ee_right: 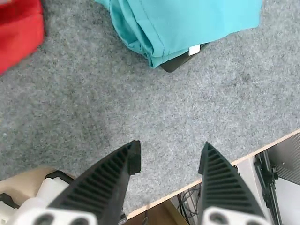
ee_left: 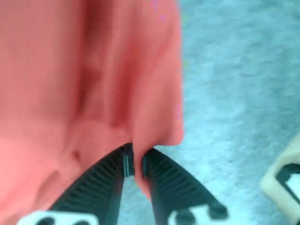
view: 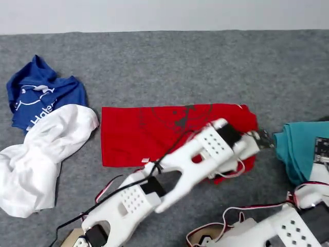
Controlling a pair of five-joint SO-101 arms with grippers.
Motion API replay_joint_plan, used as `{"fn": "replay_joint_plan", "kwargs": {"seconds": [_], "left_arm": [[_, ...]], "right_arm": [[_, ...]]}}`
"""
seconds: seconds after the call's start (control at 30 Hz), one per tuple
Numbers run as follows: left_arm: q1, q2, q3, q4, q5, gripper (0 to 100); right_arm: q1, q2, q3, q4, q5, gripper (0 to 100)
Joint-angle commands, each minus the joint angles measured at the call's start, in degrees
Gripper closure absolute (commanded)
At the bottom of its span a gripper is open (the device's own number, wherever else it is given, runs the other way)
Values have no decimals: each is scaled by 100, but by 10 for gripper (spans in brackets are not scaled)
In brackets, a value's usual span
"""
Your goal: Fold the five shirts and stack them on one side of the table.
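Red shirt (view: 139,134) stretches flat away from the left gripper (ee_left: 135,159), which is clamped on its edge, prob. to pull that side over for a fold, while the right gripper (ee_right: 168,157) hangs partly open & empty, teal shirt (ee_right: 187,23) just ahead of it.

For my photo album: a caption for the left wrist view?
Left gripper pinching the red shirt over the grey table.

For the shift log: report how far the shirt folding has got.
Done: the teal shirt lies folded at the right of the table. In hand: the left gripper is shut on the red shirt; the right gripper is open. Left: the white shirt and blue shirt lie crumpled.
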Motion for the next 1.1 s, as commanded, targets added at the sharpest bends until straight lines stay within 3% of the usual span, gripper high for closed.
{"fn": "replay_joint_plan", "kwargs": {"seconds": [0.0,0.23,0.63,0.87,1.07], "left_arm": [[-343,-440,-66,141,-299,998],[-879,-149,-725,70,-466,998],[-1196,958,-2413,97,-536,993],[-1591,1222,-3152,70,-299,834],[-1697,1187,-3468,97,-475,826]], "right_arm": [[40,-57,-53,-40,26,782],[40,-57,-26,-31,0,782],[31,-57,-18,-22,-9,782],[31,-57,-18,-22,-9,782],[31,-40,-18,-22,-18,782]]}}
